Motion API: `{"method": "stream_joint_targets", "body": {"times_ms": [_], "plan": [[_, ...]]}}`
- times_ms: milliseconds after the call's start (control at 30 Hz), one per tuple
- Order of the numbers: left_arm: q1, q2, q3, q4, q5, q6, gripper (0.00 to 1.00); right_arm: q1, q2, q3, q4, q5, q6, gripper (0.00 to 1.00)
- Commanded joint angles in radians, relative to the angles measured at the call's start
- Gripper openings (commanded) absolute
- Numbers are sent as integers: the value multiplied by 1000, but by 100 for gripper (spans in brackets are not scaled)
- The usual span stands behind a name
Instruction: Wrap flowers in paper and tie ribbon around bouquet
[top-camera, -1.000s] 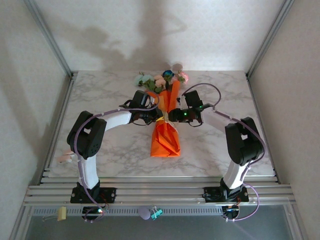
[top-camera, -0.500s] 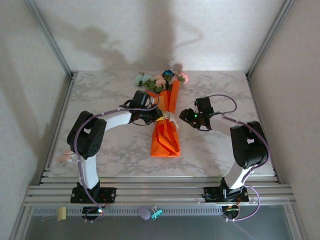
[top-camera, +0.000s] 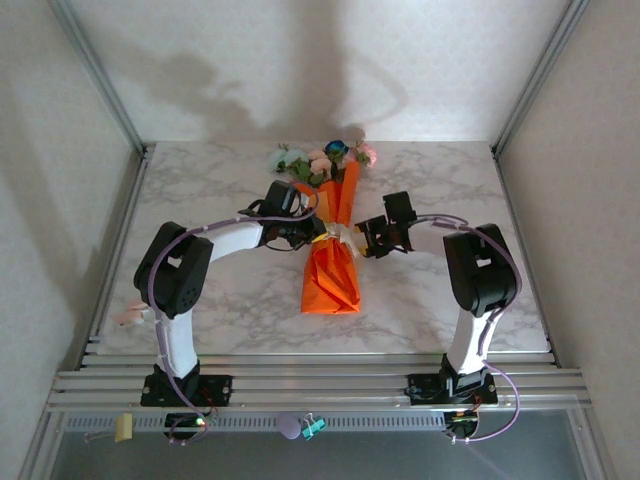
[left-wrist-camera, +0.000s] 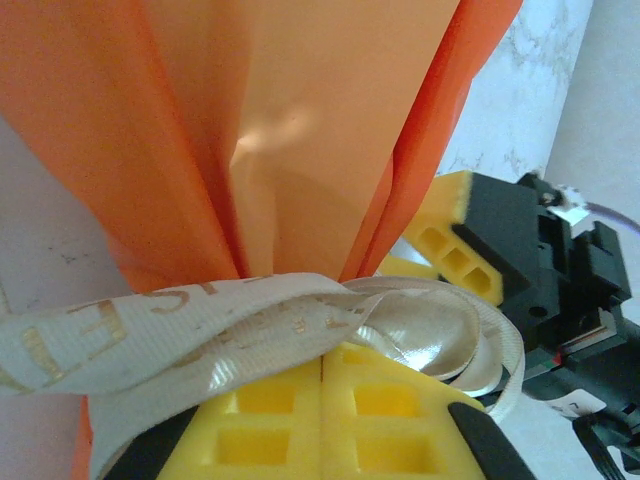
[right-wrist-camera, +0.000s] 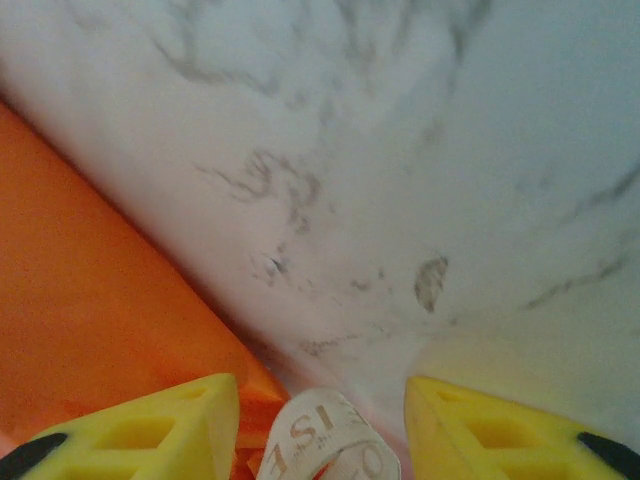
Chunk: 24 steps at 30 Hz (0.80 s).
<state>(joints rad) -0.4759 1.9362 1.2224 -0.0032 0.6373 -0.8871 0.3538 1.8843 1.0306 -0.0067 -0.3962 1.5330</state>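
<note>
**Top view.** The bouquet (top-camera: 332, 262) lies on the marble table (top-camera: 200, 190). Its flowers (top-camera: 322, 160) are at the far end, the orange paper (top-camera: 330, 288) flares at the near end, and the cream ribbon (top-camera: 337, 238) circles its waist. The left gripper (top-camera: 306, 236) meets the bouquet's waist from the left. The right gripper (top-camera: 364, 240) stands just right of the waist.

**Left wrist view.** The left gripper's yellow pads (left-wrist-camera: 270, 410) are pressed together. The printed ribbon is draped across their tips, just below the bouquet's gathered paper. Whether a strand is pinched between the pads cannot be told.

**Right wrist view.** The right gripper's fingers (right-wrist-camera: 150, 425) stand apart. A loop of ribbon sits between them, touching neither, beside the bouquet's paper edge.
</note>
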Motion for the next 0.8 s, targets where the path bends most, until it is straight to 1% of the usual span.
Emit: {"method": "stream_joint_targets", "body": {"times_ms": [0,133,367,600,700,767], "plan": [[10,-1,27,-5,15,10,0,19,6,2,0,-49,156,48],[11,1,28,-3,15,8,0,39,-16,-32,15,-50,223,51],[11,1,33,-7,15,8,0,71,-3,-62,109,-33,334,54],[11,0,32,-10,15,11,0,83,-25,-70,99,-25,402,56],[11,0,29,-6,16,8,0,88,-14,-44,97,-18,404,53],[11,-1,29,-7,16,9,0,88,5,-23,94,-20,406,45]]}}
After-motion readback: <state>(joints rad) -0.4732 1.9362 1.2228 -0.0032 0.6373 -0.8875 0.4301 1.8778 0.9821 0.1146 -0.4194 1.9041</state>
